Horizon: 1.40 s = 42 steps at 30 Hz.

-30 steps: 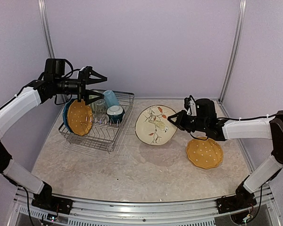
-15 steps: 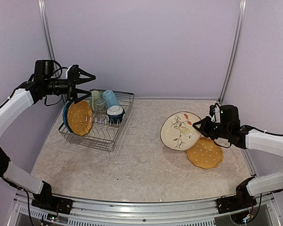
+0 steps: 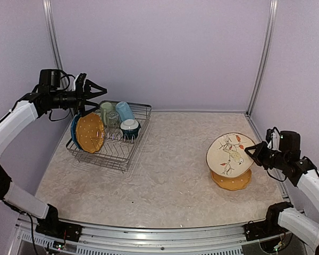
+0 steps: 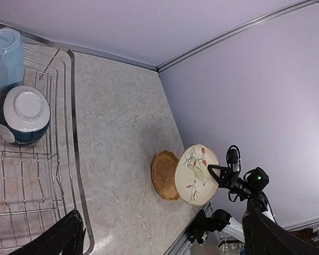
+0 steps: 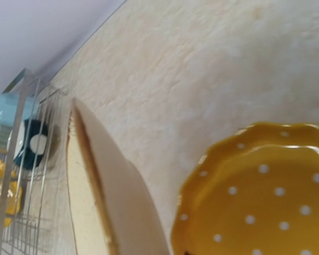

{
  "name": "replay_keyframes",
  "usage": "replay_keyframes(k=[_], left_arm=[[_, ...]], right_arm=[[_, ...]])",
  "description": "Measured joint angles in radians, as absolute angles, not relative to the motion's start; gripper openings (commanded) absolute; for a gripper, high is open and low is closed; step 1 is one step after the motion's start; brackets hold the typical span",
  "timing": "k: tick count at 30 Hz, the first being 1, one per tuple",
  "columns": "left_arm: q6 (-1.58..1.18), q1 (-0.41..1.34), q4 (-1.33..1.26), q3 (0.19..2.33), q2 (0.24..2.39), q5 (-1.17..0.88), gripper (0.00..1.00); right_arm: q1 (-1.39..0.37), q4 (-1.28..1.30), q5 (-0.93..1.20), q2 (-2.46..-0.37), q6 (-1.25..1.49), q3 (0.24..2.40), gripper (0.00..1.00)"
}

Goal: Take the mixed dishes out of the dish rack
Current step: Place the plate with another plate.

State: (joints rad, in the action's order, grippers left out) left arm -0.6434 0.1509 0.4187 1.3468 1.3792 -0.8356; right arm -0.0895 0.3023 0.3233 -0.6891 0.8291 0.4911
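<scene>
My right gripper (image 3: 251,152) is shut on the rim of the cream floral plate (image 3: 229,153) and holds it tilted just over an orange-yellow dotted plate (image 3: 231,179) lying on the table at the right. In the right wrist view the floral plate (image 5: 106,191) is edge-on beside that dotted plate (image 5: 260,202). The dish rack (image 3: 112,155) holds a second orange dotted plate (image 3: 89,133), a blue plate (image 3: 73,129), a light green mug (image 3: 106,108), a clear glass (image 3: 112,118), a light blue mug (image 3: 124,111) and a teal bowl (image 3: 130,128). My left gripper (image 3: 94,95) is open and empty above the rack's left end.
The rack's wire rim (image 4: 74,159) runs down the left of the left wrist view, with the bowl (image 4: 22,114) and light blue mug (image 4: 5,53) inside. Purple walls close the back and both sides. A metal rail (image 3: 149,231) marks the table's near edge.
My right arm has carried the floral plate from the table's middle to the right, over the orange dotted plate. My left gripper drew back left above the rack, then stayed nearly still.
</scene>
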Motion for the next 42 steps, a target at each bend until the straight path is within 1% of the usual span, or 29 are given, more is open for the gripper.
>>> replay_keyframes(k=[7, 12, 20, 30, 36, 38, 42], left_arm=[[-0.606, 0.149, 0.435, 1.344, 1.379, -0.8, 0.97], [-0.585, 0.149, 0.435, 1.335, 1.379, -0.809, 0.97], [-0.574, 0.149, 0.432, 1.33, 1.379, -0.83, 0.97], [-0.574, 0.147, 0.419, 1.322, 1.379, -0.842, 0.96], [-0.57, 0.147, 0.419, 1.32, 1.379, -0.842, 0.96], [-0.57, 0.147, 0.419, 1.32, 1.379, -0.842, 0.96], [-0.569, 0.147, 0.419, 1.32, 1.379, -0.842, 0.96]], right_arm=[[0.078, 0.315, 0.452, -0.722, 0.807, 0.419, 0.0], [0.163, 0.255, 0.555, -0.786, 0.809, 0.339, 0.0], [0.205, 0.199, 0.625, -0.823, 0.796, 0.305, 0.0], [0.234, 0.076, 0.656, -0.947, 0.783, 0.28, 0.0], [0.238, 0.023, 0.659, -0.984, 0.774, 0.264, 0.0], [0.239, 0.008, 0.662, -1.003, 0.774, 0.262, 0.03], [0.239, -0.015, 0.664, -1.015, 0.772, 0.257, 0.15]])
